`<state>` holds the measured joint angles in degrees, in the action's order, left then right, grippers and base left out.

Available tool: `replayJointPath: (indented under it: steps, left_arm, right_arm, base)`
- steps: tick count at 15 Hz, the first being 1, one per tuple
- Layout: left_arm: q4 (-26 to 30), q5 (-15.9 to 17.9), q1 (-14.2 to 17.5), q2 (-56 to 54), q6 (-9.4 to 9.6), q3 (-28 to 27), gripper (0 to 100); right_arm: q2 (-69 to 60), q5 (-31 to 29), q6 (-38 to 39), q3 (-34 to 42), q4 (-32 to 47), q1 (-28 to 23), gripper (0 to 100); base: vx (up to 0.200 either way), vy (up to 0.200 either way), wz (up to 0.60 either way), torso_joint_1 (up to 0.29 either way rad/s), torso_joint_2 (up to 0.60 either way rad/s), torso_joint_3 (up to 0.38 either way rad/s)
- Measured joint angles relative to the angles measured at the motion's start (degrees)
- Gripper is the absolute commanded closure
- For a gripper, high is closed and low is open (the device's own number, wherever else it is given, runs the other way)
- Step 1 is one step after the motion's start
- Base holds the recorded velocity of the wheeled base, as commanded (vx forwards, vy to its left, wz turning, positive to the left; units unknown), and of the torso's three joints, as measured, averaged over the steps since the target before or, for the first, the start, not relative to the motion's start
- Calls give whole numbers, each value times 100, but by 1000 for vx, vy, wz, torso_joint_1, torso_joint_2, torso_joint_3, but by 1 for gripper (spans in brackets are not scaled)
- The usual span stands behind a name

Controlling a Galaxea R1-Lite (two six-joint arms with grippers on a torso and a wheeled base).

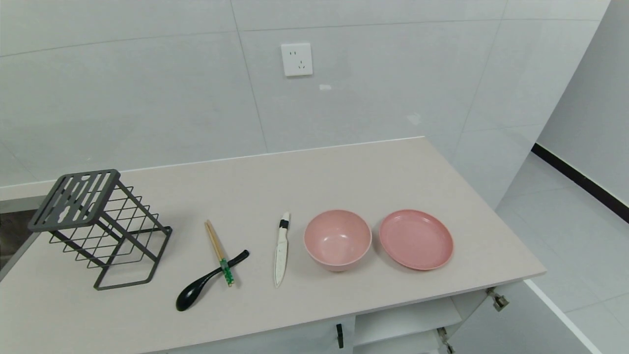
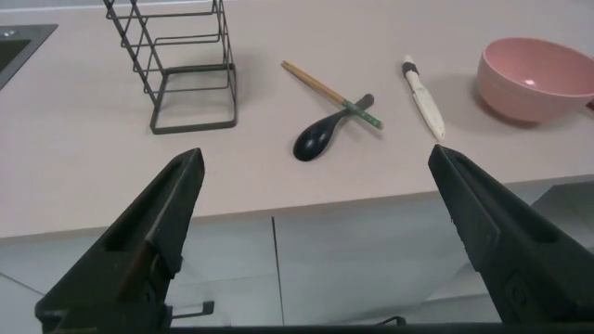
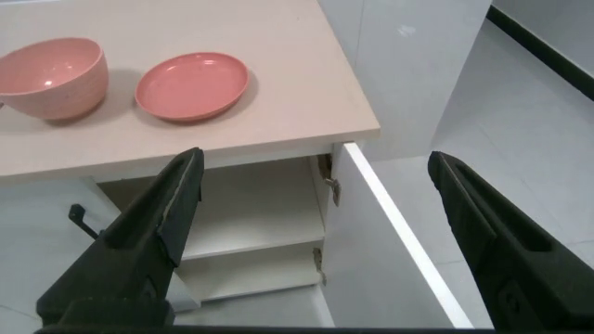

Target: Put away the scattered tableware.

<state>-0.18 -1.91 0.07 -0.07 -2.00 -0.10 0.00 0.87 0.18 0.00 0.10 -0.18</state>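
In the head view, you have all the tableware in 1 row along the lower part of the frame on the pale, matte counter point(image 1: 295, 177), likely set out this way so each piece can be picked alone. At the lower left stands the dark wire rack point(image 1: 98, 221), a lattice frame under a slotted, sloping top plate (the slots look cut for cutlery). Just right of it, 2 wooden chopsticks point(image 1: 216, 246) with green tips lie across the handle of a glossy black spoon point(image 1: 206, 282), touching it, so lifting either may disturb the other. At lower centre lies a cream knife point(image 1: 281, 250) with a black band, its tip toward the near edge. Right of it sit a deep pink bowl point(image 1: 337, 239) and a shallow pink plate point(image 1: 415, 239), both glossy and smooth-rimmed, just beside each other. In the left wrist view, your left gripper point(image 2: 316, 162) faces the counter front with its black fingers point(image 2: 158, 232) spread wide around nothing, the spoon and chopsticks lying beyond the gap. In the right wrist view, the right gripper point(image 3: 316, 160) is likewise spread and empty, facing the open white cabinet point(image 3: 251, 223) beneath the plate, whose door point(image 3: 390, 232) stands swung out, probably the home for bowl and plate.
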Motion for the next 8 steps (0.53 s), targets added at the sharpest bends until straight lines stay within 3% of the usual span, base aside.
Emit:
replayJointPath:
  steps: [4,7,8]
  left_arm:
    - [2,0,0,0,-24,0,0]
    - [2,0,2,0,-21,0,0]
    - [2,0,2,0,-27,0,0]
  right_arm:
    - [0,0,-9,0,0,0,0]
    - [0,2,-5,0,0,0,0]
    - [0,-7,-5,0,0,0,0]
  base:
    - [0,0,0,8,-13,-5]
    - [200,0,0,-1,-2,1]
    - [0,0,0,0,0,0]
